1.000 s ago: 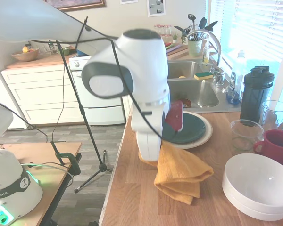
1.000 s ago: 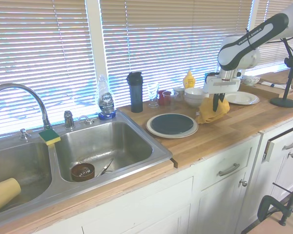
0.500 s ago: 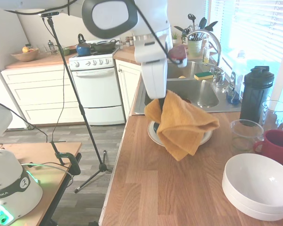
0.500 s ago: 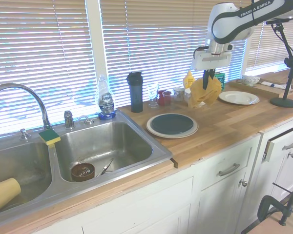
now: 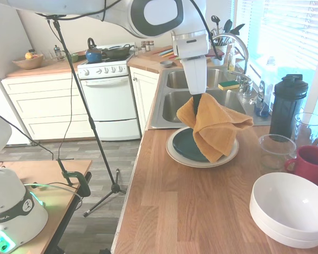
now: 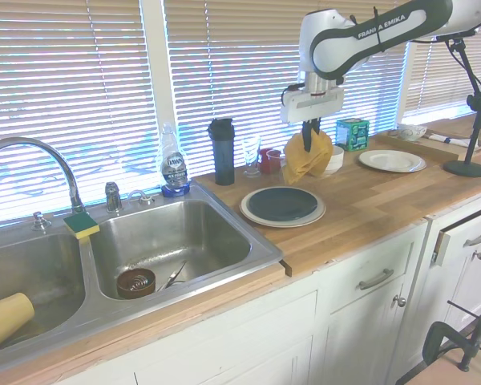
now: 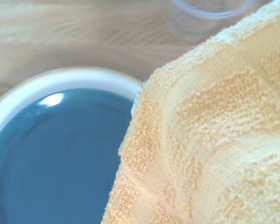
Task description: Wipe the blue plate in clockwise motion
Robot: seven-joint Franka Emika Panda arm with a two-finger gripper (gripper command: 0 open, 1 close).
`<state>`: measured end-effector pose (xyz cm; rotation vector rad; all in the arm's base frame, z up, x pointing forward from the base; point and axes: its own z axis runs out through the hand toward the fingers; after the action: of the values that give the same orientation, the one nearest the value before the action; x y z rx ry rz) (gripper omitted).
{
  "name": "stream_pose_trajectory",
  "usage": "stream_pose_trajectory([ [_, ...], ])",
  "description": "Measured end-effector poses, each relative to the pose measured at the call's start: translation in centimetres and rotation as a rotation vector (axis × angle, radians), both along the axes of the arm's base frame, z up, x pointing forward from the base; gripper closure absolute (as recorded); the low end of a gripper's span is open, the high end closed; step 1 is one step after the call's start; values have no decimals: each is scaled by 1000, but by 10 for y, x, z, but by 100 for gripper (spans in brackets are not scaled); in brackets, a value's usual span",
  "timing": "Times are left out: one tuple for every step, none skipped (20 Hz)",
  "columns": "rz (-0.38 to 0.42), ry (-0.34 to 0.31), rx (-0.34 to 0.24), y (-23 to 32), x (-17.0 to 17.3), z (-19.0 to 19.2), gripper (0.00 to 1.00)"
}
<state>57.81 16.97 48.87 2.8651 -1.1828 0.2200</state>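
Observation:
The blue plate (image 5: pixel 185 145) (image 6: pixel 283 204) lies on a larger cream plate (image 5: pixel 201 162) (image 6: pixel 260 217) on the wooden counter beside the sink. My gripper (image 5: pixel 197 101) (image 6: pixel 309 141) comes down from above and is shut on a yellow towel (image 5: pixel 217 129) (image 6: pixel 307 158). The towel hangs in folds over the plate's window-side part; I cannot tell whether it touches. The wrist view shows the blue plate (image 7: pixel 60 154), the cream plate's rim (image 7: pixel 60 77) and the towel (image 7: pixel 214 130) close by.
A clear glass (image 5: pixel 273 151), a red mug (image 5: pixel 312 161) and a black shaker bottle (image 5: pixel 287 106) stand on the window side of the plates. Stacked white bowls (image 5: pixel 291 209) sit nearer the camera. The steel sink (image 5: pixel 225 108) lies beyond, and a white plate (image 6: pixel 391 160) further along the counter.
The arm lifted the already held towel higher near the bowls and carried it toward the sink. It now hangs over the plates.

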Motion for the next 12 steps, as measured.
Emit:
stream_pose_trajectory([
  [8,6,-8,7,1,-6,100],
  [13,11,-16,15,1,-11,100],
  [17,15,-23,21,0,-16,100],
  [21,19,-30,27,-1,-20,100],
  [26,22,-36,32,-2,-24,100],
  [32,26,-42,36,-3,-28,100],
  [35,30,-49,39,-5,-32,100],
  [37,35,-57,42,-7,-38,100],
  [40,38,-66,45,-11,-44,100],
  [44,41,-75,49,-15,-51,100],
  [50,48,-83,53,-20,-58,100],
  [56,52,-90,57,-24,-65,100],
])
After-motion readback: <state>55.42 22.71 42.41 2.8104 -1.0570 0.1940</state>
